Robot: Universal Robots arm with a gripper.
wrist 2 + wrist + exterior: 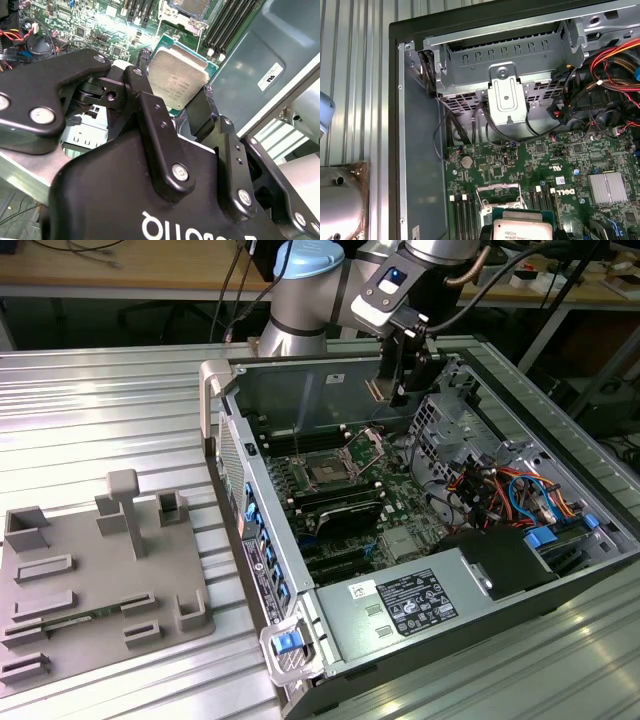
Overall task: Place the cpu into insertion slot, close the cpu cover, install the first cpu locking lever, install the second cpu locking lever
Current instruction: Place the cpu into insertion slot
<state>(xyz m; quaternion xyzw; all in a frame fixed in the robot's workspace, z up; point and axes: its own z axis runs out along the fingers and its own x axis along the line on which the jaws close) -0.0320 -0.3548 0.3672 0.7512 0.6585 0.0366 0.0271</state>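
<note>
Claw [171, 94] pinches the chip [177, 80] by two opposite edges, at the upper middle of the exterior view and well apart from the socket [328, 472] at centre frame. Light, stiff and thin, probably delicate underneath; the edges suit holding.

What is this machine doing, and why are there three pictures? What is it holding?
It is a silver-and-blue robot arm with a black pincer at its end, reaching into an open metal computer case. One picture comes from a camera standing apart from the arm. The other two come from cameras riding on its wrist. The pincer grips a small flat square silvery-grey chip over the green circuit board, close to the square silver-rimmed socket. Beside the case, on the ribbed metal table, lies a grey plastic tray of holders.
</note>
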